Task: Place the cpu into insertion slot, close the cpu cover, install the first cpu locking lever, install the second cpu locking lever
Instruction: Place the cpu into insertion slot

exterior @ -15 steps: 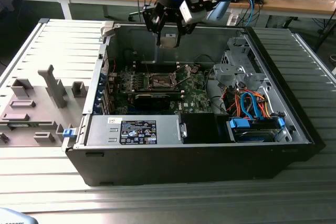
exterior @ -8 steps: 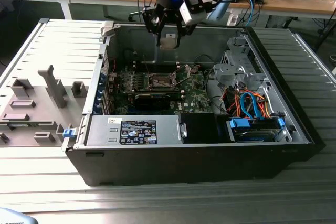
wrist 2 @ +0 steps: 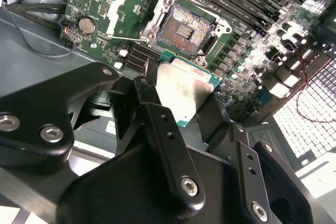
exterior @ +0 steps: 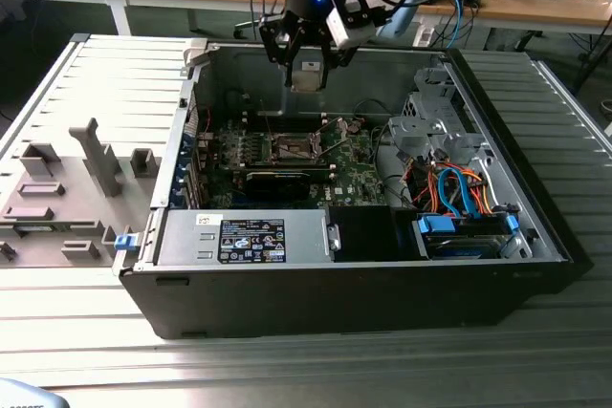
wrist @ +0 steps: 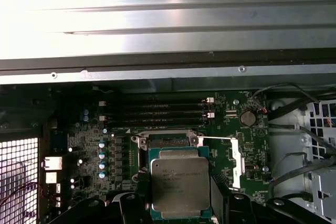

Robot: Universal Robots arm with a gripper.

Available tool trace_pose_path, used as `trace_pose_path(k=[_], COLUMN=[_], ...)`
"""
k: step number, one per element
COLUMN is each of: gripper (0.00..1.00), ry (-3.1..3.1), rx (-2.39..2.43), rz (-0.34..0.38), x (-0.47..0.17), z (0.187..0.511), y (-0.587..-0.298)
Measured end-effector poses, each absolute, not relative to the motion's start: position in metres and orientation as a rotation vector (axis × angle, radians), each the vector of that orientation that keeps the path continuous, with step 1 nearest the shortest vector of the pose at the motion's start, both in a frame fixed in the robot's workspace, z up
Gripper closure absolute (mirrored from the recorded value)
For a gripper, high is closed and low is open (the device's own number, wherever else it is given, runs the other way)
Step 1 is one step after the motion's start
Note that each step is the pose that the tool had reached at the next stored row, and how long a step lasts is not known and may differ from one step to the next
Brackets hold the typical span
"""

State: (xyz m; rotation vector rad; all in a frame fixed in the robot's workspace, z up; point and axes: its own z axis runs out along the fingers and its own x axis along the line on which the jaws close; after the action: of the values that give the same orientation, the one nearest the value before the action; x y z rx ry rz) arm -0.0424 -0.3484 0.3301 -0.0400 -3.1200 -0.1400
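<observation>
Silver cpu (wrist: 180, 186) in claw (wrist 2: 184, 103) above insertion slot (wrist 2: 185, 29)

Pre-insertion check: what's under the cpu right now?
The cpu, in the claw, hangs over the insertion slot. Second wrist view: slot's dark centre bare, cpu cover open. First wrist view: the cpu hides all but one edge of the slot.

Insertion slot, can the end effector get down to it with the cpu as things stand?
Probably yes. The end effector holds the cpu above the case. The cpu cover is swung open beside the insertion slot, and nothing lies over the slot's dark centre in the second wrist view.
</observation>
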Motion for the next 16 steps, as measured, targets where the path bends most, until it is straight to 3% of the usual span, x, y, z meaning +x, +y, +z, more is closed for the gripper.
trace_pose_path(k=[16], gripper=[0.45], ry=[-3.12], rx=[-0.04], rz=[-0.14], x=[-0.0424], z=[0.3227], y=[-0.3483])
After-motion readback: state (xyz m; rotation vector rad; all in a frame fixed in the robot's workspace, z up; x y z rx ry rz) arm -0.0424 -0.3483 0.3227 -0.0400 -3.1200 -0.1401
